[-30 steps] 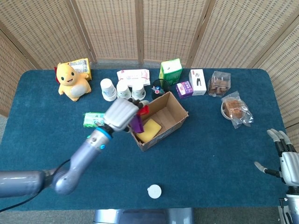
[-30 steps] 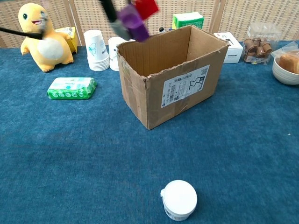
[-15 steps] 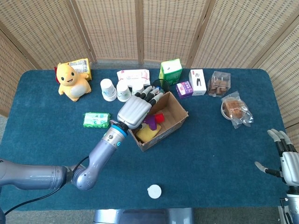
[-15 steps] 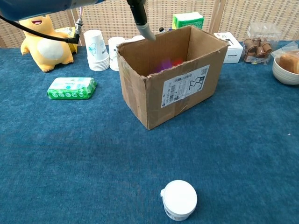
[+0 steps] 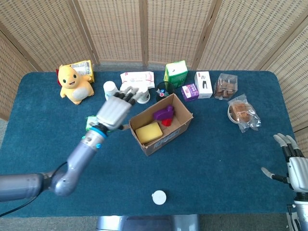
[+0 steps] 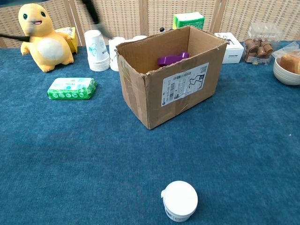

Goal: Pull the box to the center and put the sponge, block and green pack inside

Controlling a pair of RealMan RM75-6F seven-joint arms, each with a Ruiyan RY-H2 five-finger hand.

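The open cardboard box (image 5: 178, 129) (image 6: 183, 86) stands near the table's middle. Inside it lie the yellow sponge (image 5: 148, 132) and the purple-and-red block (image 5: 163, 114) (image 6: 171, 59). The green pack (image 5: 92, 123) (image 6: 72, 88) lies on the cloth left of the box. My left hand (image 5: 116, 109) hovers open, fingers spread and holding nothing, between the green pack and the box's left end. My right hand (image 5: 293, 163) hovers open at the table's right edge, far from everything.
A yellow plush toy (image 5: 73, 84), several paper cups (image 5: 111, 91), a green carton (image 5: 175, 73), small boxes (image 5: 203, 84) and bagged snacks (image 5: 243, 113) line the back. A white lidded tub stands near the front edge.
My left hand carried the purple-and-red block over the box, let it drop inside, then drew back left, empty. The right hand has not moved.
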